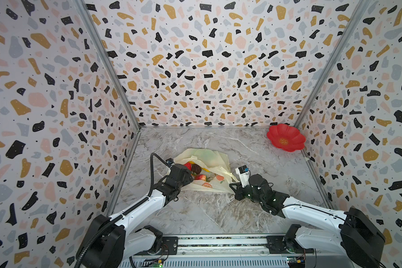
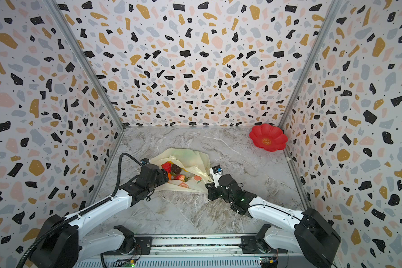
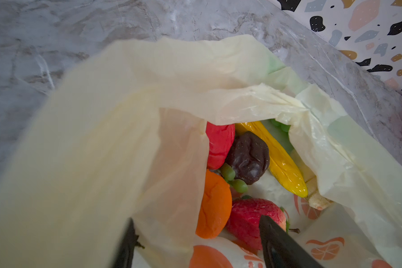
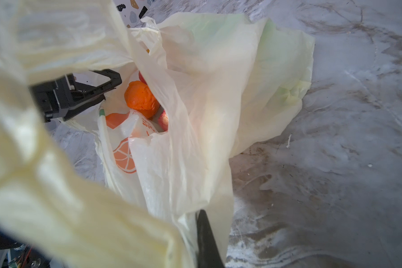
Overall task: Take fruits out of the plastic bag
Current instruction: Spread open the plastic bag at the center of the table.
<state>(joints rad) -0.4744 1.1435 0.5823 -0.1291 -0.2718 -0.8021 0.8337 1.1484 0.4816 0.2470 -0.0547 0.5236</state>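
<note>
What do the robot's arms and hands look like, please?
Both the left arm and the right arm have white shells and black joints. A black ribbed cable loops beside the left one. The left hand and right hand have black fingers.

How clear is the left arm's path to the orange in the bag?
Probably yes: the left tool stands open at the mouth of the plastic bag, with the orange just ahead, uncovered. A bag flap beside it could get caught.

White arms (image 1: 146, 204), black joints (image 1: 179, 177), ribbed cable (image 1: 151, 171)
</note>
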